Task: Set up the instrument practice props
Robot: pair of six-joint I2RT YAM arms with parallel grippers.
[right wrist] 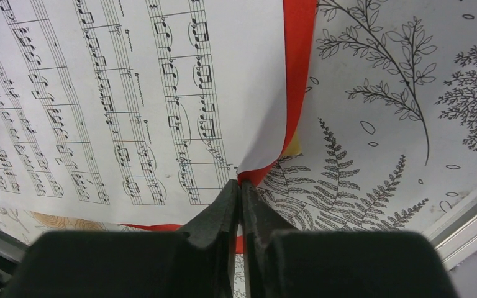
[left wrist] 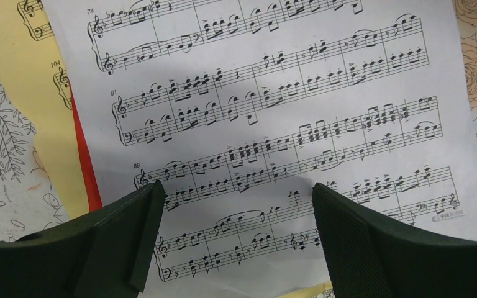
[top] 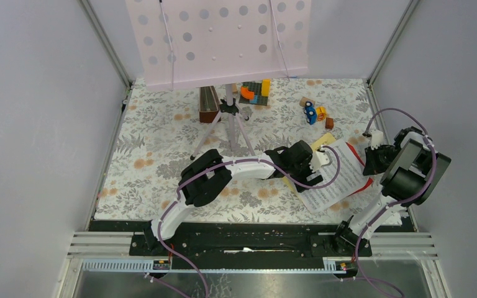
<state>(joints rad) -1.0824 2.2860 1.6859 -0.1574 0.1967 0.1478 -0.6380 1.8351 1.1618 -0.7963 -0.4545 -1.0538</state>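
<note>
L fingers (left wrist: 138,223) are spread wide w/ nothing btwn them, hanging just over the white page (left wrist: 273,93). The staves show right thru the gap, and I can't tell if the tips touch the paper. Out past the left-hand finger in that wrist view there's a thin strip of red page (left wrist: 90,177) poking out from under the white. The yellow page (left wrist: 12,81) is further out under both, w/ a bit of yellow showing down by the other finger too. All 3 lie stacked and fanned on the floral tabletop (top: 155,149).

R fingers (right wrist: 223,211) are closed down to a hairline slit, tips right at the corner of the white page where the red edge comes out beneath. That corner looks a bit curled up off the red. Can't tell if any paper is actually caught btwn the tips, it's too tight to see. A sliver of yellow shows just beyond the tips, under the red.

From the top cam, both sets of fingers are at the same stack: L ones at its far-left end, R ones at its right edge, near each other but apart. Panel (top: 223,37) is well away from both, beyond the L fingers at the back. It's upright on the tripod (top: 230,127), legs spread on the tabletop. Blocks (top: 256,92) sit just behind the tripod, toward the R-fingers side.
</note>
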